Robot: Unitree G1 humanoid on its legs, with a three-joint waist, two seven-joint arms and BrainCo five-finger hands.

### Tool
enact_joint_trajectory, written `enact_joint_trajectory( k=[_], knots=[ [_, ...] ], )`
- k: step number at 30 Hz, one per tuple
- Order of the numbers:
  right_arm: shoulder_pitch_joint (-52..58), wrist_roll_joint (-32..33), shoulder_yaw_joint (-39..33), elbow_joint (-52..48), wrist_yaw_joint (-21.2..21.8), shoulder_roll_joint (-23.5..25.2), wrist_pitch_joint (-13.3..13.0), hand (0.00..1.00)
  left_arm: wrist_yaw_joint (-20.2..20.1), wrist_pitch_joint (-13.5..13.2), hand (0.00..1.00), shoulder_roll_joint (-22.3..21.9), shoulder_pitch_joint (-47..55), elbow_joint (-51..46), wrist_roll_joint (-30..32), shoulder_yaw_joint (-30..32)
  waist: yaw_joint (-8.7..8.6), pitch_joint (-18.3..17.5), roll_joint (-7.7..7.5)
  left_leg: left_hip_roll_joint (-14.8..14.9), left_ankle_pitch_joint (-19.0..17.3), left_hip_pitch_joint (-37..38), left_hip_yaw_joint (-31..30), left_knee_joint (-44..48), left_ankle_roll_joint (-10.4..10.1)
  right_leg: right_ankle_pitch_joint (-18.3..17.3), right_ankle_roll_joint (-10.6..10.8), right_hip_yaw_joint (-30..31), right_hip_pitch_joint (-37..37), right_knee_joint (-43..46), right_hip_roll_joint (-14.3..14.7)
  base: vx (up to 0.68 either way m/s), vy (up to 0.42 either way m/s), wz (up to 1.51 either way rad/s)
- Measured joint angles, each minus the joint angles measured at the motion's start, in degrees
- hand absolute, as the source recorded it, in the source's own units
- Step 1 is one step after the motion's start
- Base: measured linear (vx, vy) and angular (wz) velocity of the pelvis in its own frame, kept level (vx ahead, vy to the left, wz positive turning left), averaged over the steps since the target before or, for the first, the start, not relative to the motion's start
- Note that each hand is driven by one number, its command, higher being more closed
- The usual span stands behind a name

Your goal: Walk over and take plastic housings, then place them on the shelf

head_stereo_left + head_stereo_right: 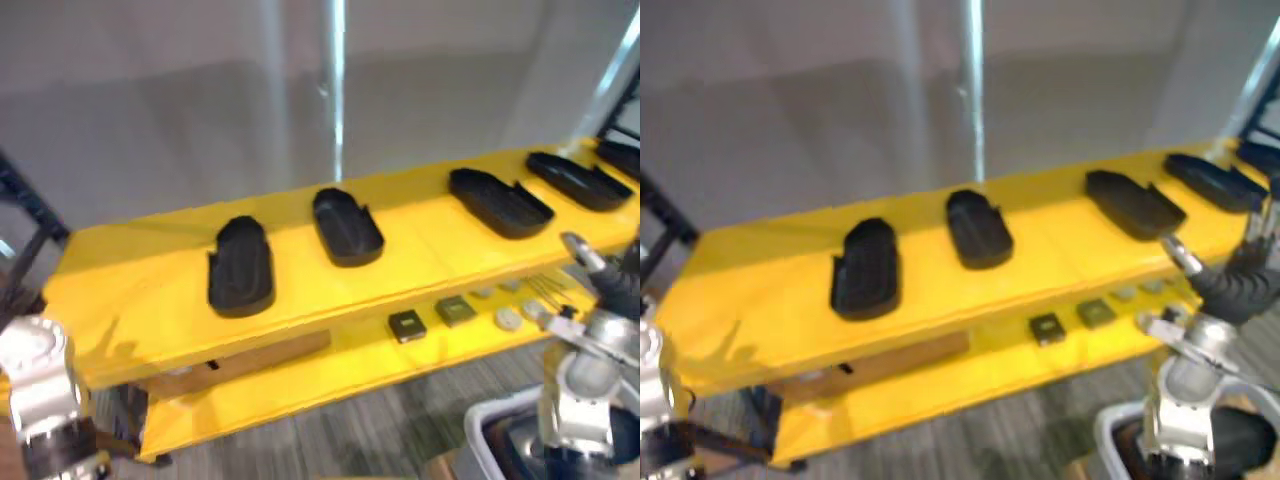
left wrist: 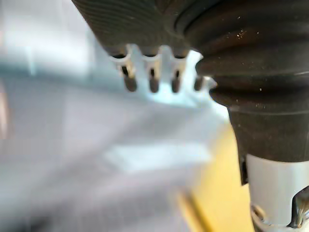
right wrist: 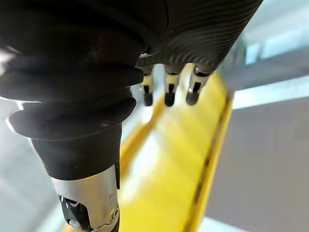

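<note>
Several black plastic housings lie in a row on the top tier of a yellow shelf (image 1: 130,300): one at the left (image 1: 241,265), one in the middle (image 1: 347,226), one further right (image 1: 500,202) and more at the far right end (image 1: 578,180). My right hand (image 1: 1232,285) hangs at the shelf's right front corner, below the housings; in the right wrist view its fingers (image 3: 169,89) are relaxed over yellow surface and hold nothing. My left hand (image 2: 153,79) has relaxed fingers with nothing in them.
The lower yellow tier carries small square parts (image 1: 407,326) and round discs (image 1: 510,318). A metal pole (image 1: 337,90) rises behind the shelf. A cardboard box (image 1: 250,365) sits under the top tier. A white bin's rim (image 1: 478,425) shows at lower right.
</note>
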Motion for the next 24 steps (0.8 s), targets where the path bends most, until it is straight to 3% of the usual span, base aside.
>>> enact_joint_trajectory(
  k=[4, 7, 10, 13, 17, 19, 21, 23, 24],
  knots=[
    [-8.64, 1.61, 4.81, 0.04, 7.06, -3.32, 5.74, 0.00, 1.84, -1.45, 0.00, -4.79, 8.53, 1.49, -0.06, 3.82, 3.42, -0.55, -1.00, -0.48, 1.00, -1.86, -3.49, 0.00, -0.09, -0.22, -0.01, -3.74, 0.62, -0.63, -0.22, -0.03, -0.006, 0.50],
    [-14.29, 2.39, 8.07, 0.12, 12.10, -3.68, 10.18, 0.00, -0.23, -3.84, 0.00, -8.55, 13.90, 8.08, -2.17, 5.10, 5.78, -0.66, -1.47, -0.93, 1.80, -2.96, -5.58, 0.00, 0.02, -0.55, 0.05, -5.99, 0.79, -0.54, -0.65, 0.01, 0.005, 0.39],
    [-16.98, 3.43, 11.63, 1.14, 18.50, -4.13, 15.07, 0.00, -7.26, -7.15, 0.00, -12.60, 18.39, 19.05, -4.79, 3.85, 6.90, -0.71, -2.40, -1.39, 2.12, -3.79, -7.09, 0.01, 0.35, -0.29, 0.57, -7.73, 0.81, -0.02, -1.14, 0.04, -0.001, 0.26],
    [-17.85, 1.71, 15.84, 3.24, 22.98, -4.34, 18.17, 0.00, -14.91, -8.49, 0.00, -14.36, 19.96, 30.01, -6.93, 0.50, 7.17, -0.74, -3.38, -1.92, 2.12, -3.98, -7.29, 0.01, 0.36, -0.48, 0.59, -7.93, 0.61, 0.35, -1.51, 0.03, 0.012, 0.06],
    [-19.12, 2.53, 22.21, 3.47, 32.04, -5.66, 19.70, 0.00, -24.71, -8.50, 0.00, -15.20, 19.21, 39.98, -9.99, -1.85, 6.99, -0.57, -4.04, -1.81, 2.10, -4.60, -7.04, 0.00, 0.51, -0.57, 0.73, -7.72, -0.28, 0.77, -1.81, 0.00, 0.000, -0.02],
    [-20.88, 5.08, 28.45, 3.54, 40.56, -7.28, 22.18, 0.00, -30.05, -8.23, 0.00, -14.64, 18.27, 45.45, -12.12, -4.49, 6.84, -0.40, -4.60, -1.65, 2.11, -4.53, -6.74, -0.01, 0.51, -0.57, 0.73, -7.43, -0.38, 0.81, -1.74, -0.02, -0.013, -0.06],
    [-21.95, 6.25, 31.64, 3.92, 45.38, -7.53, 23.81, 0.00, -33.07, -7.66, 0.00, -14.41, 17.40, 49.16, -14.24, -5.94, 6.88, -0.46, -4.97, -1.50, 2.11, -4.50, -6.67, -0.01, 0.51, -0.58, 0.71, -7.30, -0.39, 0.81, -1.61, -0.01, -0.016, -0.04],
    [-22.77, 6.34, 33.11, 4.75, 47.67, -7.68, 24.79, 0.00, -35.83, -7.16, 0.00, -14.49, 17.37, 51.96, -15.62, -6.91, 6.87, -0.68, -5.53, -1.34, 2.11, -4.44, -6.50, -0.01, 0.50, -0.60, 0.65, -7.08, -0.39, 0.89, -1.50, 0.00, -0.014, -0.04],
    [-22.80, 8.80, 33.10, 4.52, 45.60, -9.00, 25.74, 0.00, -41.43, -5.52, 0.00, -13.86, 18.10, 57.91, -16.28, -10.79, 6.79, -0.08, -6.86, -0.06, 1.99, -3.58, -5.91, -0.04, 0.12, -1.62, 0.08, -6.05, -0.38, 1.68, -0.38, 0.00, 0.000, 0.00]
  ],
)
